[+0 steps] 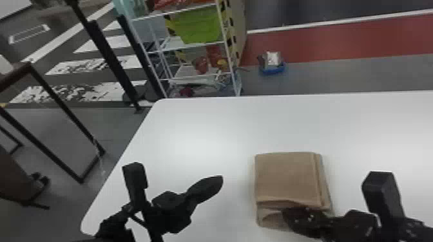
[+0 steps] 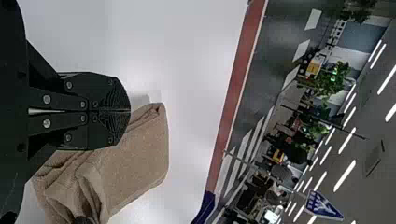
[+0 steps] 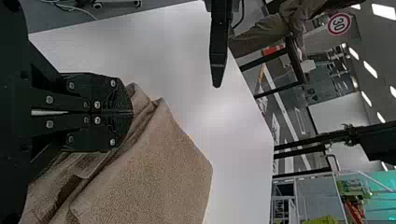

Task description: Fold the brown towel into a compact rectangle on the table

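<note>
Nearest me, the right gripper (image 3: pixel 130 112) has its fingers pressed together at the towel's near edge; I find no cloth visible between them. The left gripper (image 2: pixel 128 111) is likewise closed, empty and apart from the cloth. Just beyond, the brown towel (image 1: pixel 285 177) lies on the white table (image 1: pixel 206 135), folded into a near-square stack. I judge the folding nearly finished, with tidying in hand.

At the near edge, a lower layer (image 1: pixel 270 217) projects past the top fold. I should tuck or smooth it lightly with the closed tips, then lift straight up before withdrawing; a sideways drag could pull the top fold askew. Farther up the stack, I would press gently and leave the neat far edge alone.

Not verified: both forearms, cut off in the head view; the towel's near right corner, covered there by the right gripper; whether its tips bear on the cloth; and the inner layers, which I cannot count.
</note>
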{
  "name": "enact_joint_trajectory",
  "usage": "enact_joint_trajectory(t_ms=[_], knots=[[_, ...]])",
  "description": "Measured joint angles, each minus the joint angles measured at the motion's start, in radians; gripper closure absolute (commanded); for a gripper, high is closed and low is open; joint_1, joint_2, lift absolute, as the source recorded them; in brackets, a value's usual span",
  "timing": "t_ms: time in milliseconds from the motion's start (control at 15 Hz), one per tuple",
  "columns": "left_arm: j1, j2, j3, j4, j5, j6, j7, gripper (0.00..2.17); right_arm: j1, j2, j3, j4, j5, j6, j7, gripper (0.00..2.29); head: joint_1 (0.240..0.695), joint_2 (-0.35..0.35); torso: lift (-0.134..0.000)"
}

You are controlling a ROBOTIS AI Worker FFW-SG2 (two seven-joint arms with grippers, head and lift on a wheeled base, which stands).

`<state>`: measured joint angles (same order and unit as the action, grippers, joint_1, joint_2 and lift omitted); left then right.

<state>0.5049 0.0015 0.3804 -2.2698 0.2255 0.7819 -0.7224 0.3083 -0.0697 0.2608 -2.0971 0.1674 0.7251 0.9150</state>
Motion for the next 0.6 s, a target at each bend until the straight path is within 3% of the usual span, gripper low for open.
enact_joint_trajectory(t_ms=[267, 600], knots=[[0.006, 0.0, 0.001, -0.004, 0.004, 0.0, -0.002, 1.71, 0.013, -0.003, -0.004, 0.015, 0.004, -0.017, -0.005, 1.92, 0.695, 0.35, -0.124], [0.007, 0.0, -0.001, -0.005, 0.004, 0.0, -0.001, 1.71, 0.055, -0.001, -0.054, -0.021, -0.078, -0.15, -0.038, 1.93, 0.695, 0.35, -0.124]])
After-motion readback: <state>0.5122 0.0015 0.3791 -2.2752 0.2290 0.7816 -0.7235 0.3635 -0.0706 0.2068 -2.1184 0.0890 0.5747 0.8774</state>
